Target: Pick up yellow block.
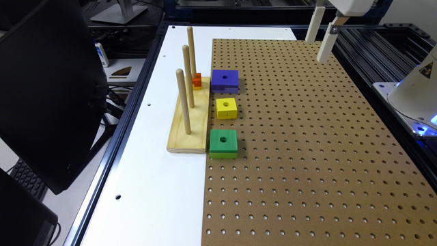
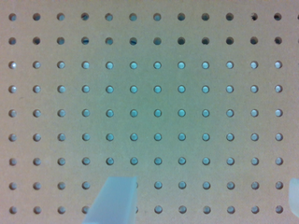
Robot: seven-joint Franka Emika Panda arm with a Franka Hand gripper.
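Observation:
The yellow block (image 1: 226,108), a small cube with a round hole in its top, rests on the brown pegboard (image 1: 307,153) between a purple block (image 1: 224,81) and a green block (image 1: 223,143). My gripper (image 1: 316,51) hangs high above the pegboard's far right part, well away from the yellow block. In the wrist view the gripper (image 2: 203,205) is open, its two pale fingertips (image 2: 112,203) set wide apart over bare pegboard (image 2: 154,93), with nothing between them.
A pale wooden base (image 1: 189,126) with three upright pegs lies just to the exterior view's left of the blocks, with a tiny orange block (image 1: 197,81) at its far end. The arm's white base (image 1: 413,92) stands at the right edge. A dark monitor (image 1: 44,92) looms at the left.

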